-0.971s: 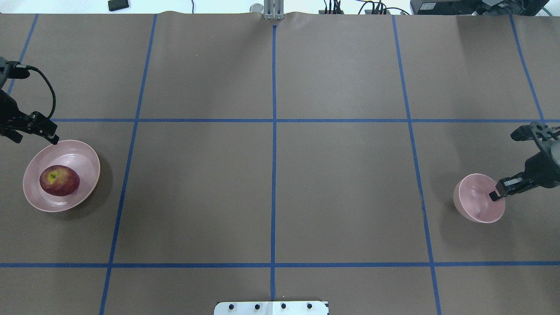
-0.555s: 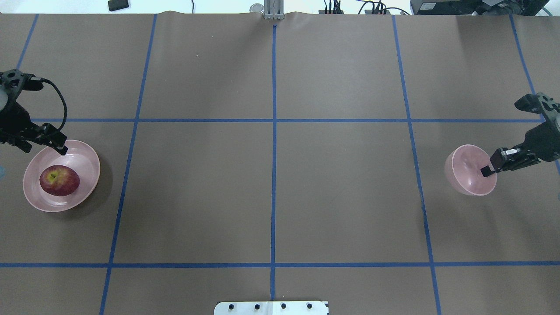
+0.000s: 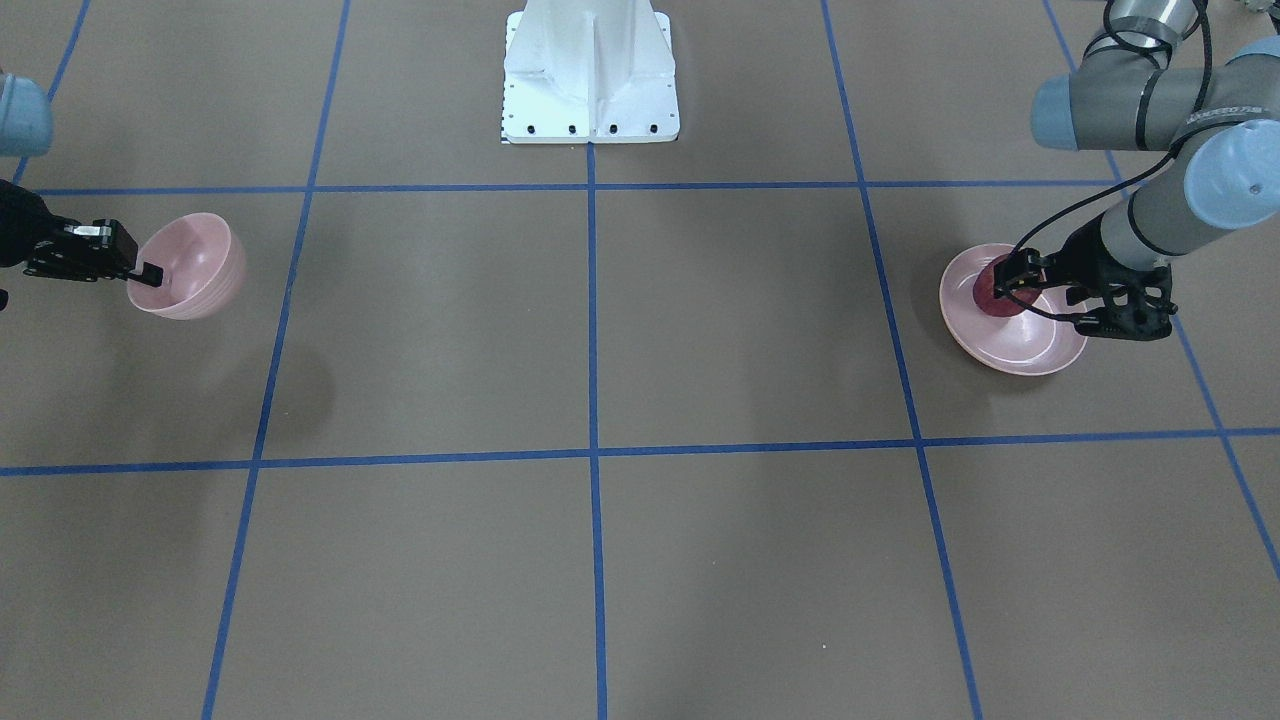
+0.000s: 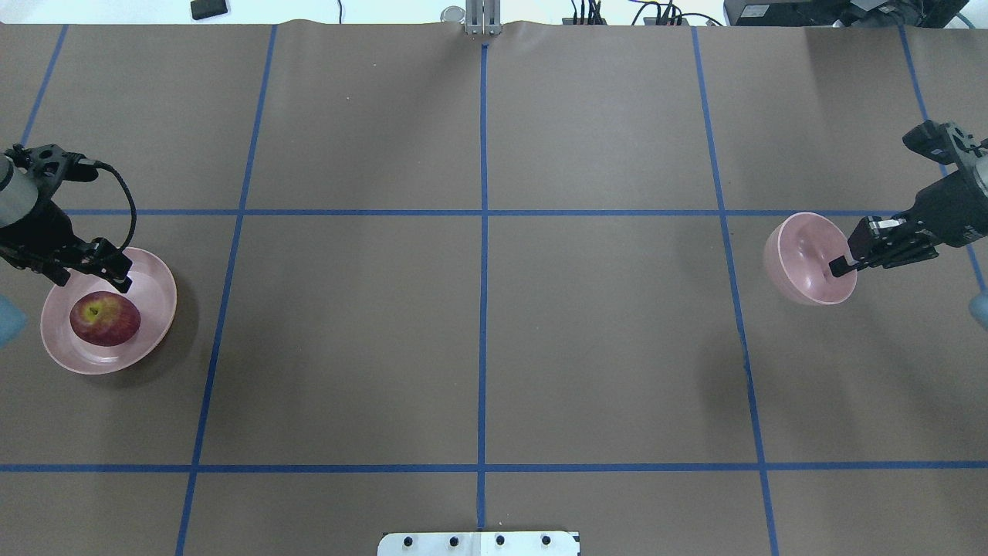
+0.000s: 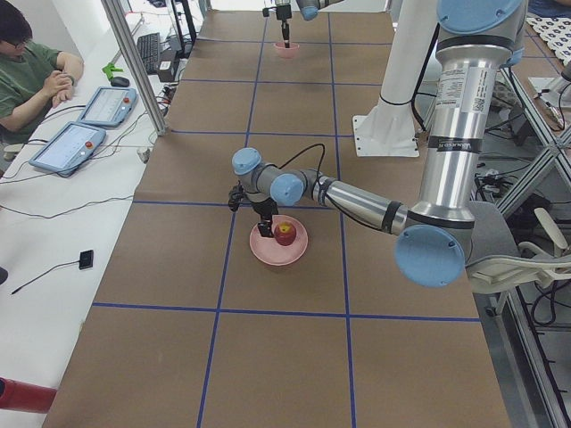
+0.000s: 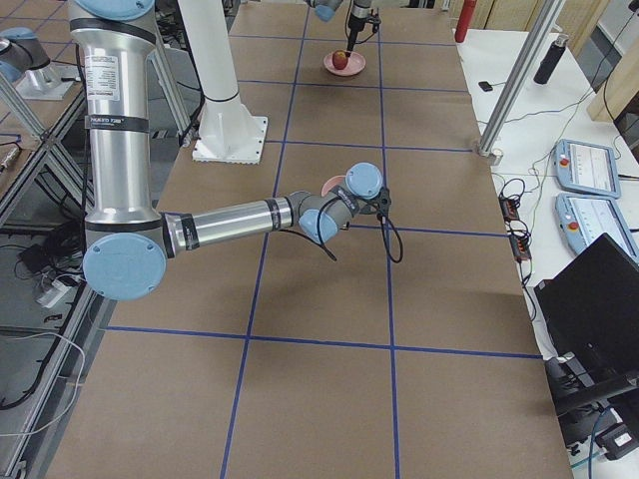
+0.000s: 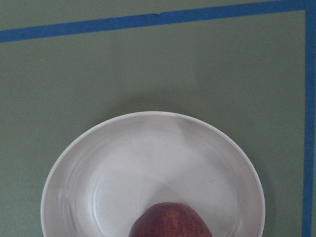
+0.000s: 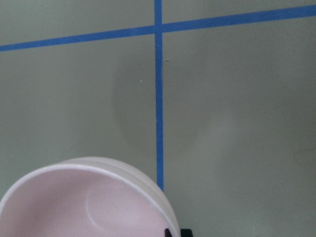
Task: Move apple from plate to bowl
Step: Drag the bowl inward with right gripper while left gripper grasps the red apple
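Note:
The dark red apple (image 4: pixel 104 318) sits on the wide pink plate (image 4: pixel 157 292) at the table's left end. My left gripper (image 4: pixel 91 279) hangs open just above the plate's far side, beside the apple and not touching it. The left wrist view shows the plate (image 7: pixel 123 163) with the apple's top (image 7: pixel 168 222) at the bottom edge. My right gripper (image 4: pixel 841 266) is shut on the rim of the small pink bowl (image 4: pixel 803 259) and holds it tilted, off the table, at the right end. The bowl also shows in the front view (image 3: pixel 195 265) and the right wrist view (image 8: pixel 84 202).
Blue tape lines divide the brown table into squares. The robot's white base plate (image 3: pixel 590 100) stands at the near middle edge. An operator (image 5: pixel 27 71) sits at a side desk with tablets past the table's far edge.
My right gripper has lifted the bowl off the table and carried it farther from the robot and slightly inward. My left gripper has moved in over the plate's far side, closer to the apple.

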